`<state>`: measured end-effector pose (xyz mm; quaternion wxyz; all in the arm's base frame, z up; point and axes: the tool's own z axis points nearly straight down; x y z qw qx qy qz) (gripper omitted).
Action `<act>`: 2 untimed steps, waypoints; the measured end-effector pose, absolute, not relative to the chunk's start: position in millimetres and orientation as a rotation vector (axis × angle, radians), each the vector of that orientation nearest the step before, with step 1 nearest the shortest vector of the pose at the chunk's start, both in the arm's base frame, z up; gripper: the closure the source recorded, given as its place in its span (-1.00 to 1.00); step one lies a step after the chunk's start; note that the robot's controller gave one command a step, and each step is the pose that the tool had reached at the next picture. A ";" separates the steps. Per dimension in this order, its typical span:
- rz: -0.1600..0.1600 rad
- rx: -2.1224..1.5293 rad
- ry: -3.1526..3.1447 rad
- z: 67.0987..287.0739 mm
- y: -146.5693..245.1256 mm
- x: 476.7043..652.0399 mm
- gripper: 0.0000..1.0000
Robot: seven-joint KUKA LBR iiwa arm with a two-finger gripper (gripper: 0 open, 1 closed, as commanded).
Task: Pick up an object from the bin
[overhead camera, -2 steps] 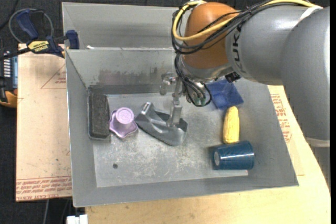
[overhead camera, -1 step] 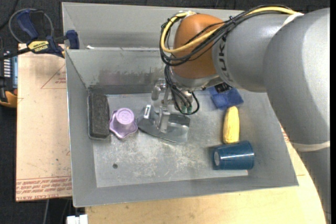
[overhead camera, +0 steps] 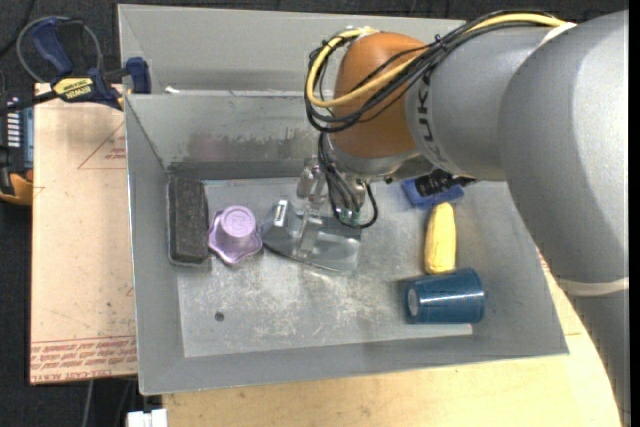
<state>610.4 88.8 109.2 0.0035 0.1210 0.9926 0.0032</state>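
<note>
In the camera view, the gripper [overhead camera: 322,213] hangs at the centre of the frame, low over a clear, glassy plastic piece [overhead camera: 325,252] that lies on the bin floor just beneath it. Whether it is released or clenched cannot be told from this angle. To do the pick well, I judge it should settle squarely over the clear piece's middle, close gently because the material looks slick, then lift straight up. A lilac cup [overhead camera: 236,235] lies near on the left, just beside a dark grey block [overhead camera: 187,215]. A yellow banana-shaped thing [overhead camera: 440,237] and a blue can [overhead camera: 445,299] sit close together at lower right. The floor of the grey bin [overhead camera: 300,335] is scuffed and bare toward the lower left, which leaves room.
</note>
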 end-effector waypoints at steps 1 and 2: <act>0.021 0.551 3.082 113.2 83.9 613.5 -1.00; 0.012 0.483 3.096 69.7 89.9 598.7 -1.00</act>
